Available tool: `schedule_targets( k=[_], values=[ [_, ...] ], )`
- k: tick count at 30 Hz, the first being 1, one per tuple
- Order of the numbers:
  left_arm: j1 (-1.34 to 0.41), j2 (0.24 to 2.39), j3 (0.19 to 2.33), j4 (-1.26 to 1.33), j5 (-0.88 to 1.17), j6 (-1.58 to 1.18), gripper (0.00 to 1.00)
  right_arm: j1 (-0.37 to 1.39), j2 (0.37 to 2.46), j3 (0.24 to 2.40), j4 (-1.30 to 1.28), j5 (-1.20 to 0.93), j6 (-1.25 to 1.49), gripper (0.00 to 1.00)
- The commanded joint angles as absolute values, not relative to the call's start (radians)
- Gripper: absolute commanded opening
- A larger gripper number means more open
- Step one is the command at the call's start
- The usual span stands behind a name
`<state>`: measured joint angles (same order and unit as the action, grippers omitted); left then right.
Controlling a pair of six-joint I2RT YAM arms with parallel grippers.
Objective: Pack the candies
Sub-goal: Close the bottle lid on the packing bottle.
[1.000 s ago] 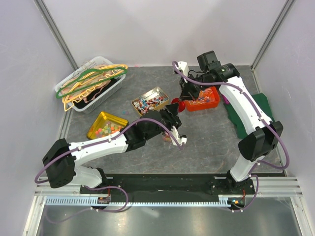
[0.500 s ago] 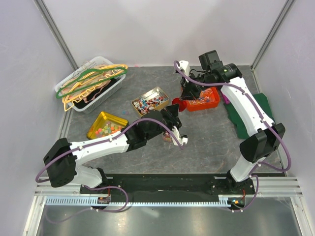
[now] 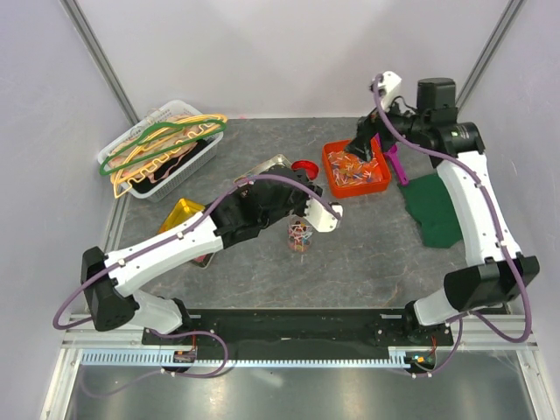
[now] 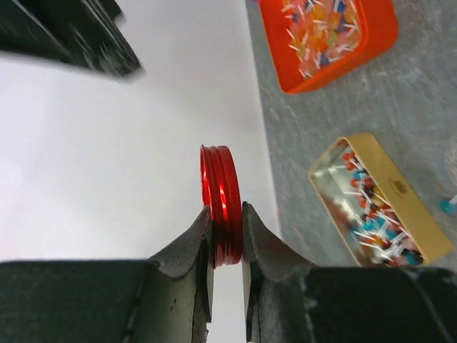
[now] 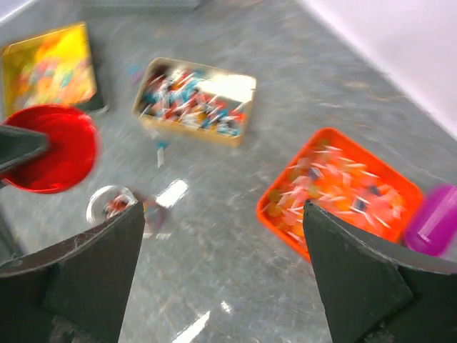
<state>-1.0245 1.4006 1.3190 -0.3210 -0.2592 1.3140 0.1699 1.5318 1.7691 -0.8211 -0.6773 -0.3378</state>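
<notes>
My left gripper (image 4: 227,218) is shut on the rim of a round red lid (image 4: 222,193), held on edge; from above the lid (image 3: 304,166) shows at the left gripper (image 3: 300,178), over the table's middle. A small clear jar (image 3: 297,236) with some candies stands just in front of it. More candies fill the orange tray (image 3: 379,182), a gold tin (image 5: 196,100) and a yellow tin (image 5: 46,68). My right gripper (image 5: 223,211) is open and empty, hovering above the orange tray (image 5: 343,193); from above the right gripper (image 3: 361,149) sits over the tray's back.
A purple scoop (image 3: 395,162) lies right of the orange tray, beside a dark green cloth (image 3: 435,206). At the back left stands a white basket (image 3: 162,153) piled with coloured hangers. My left arm covers part of both tins.
The right gripper has opened, let go of the red lid and drawn back to the right. The left gripper has closed on the lid and lifted it a little.
</notes>
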Motion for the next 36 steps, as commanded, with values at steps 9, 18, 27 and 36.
schedule_targets(
  k=[9,18,27,36],
  values=[
    [-0.749,1.264,1.354,-0.673,-0.070,0.789,0.02,0.141,1.215,1.347,-0.376,-0.624,-0.325,0.98],
    [-0.604,1.341,1.424,-0.687,0.169,0.459,0.02,0.140,1.142,1.274,-0.276,-0.725,-0.159,0.98],
    [-0.571,1.454,1.417,-0.546,0.425,0.351,0.02,0.219,1.209,1.313,-0.256,-0.626,-0.228,0.98],
    [-0.479,1.653,1.540,-0.459,0.782,0.249,0.02,0.356,1.163,1.143,-0.186,-0.387,-0.358,0.98]
  ],
)
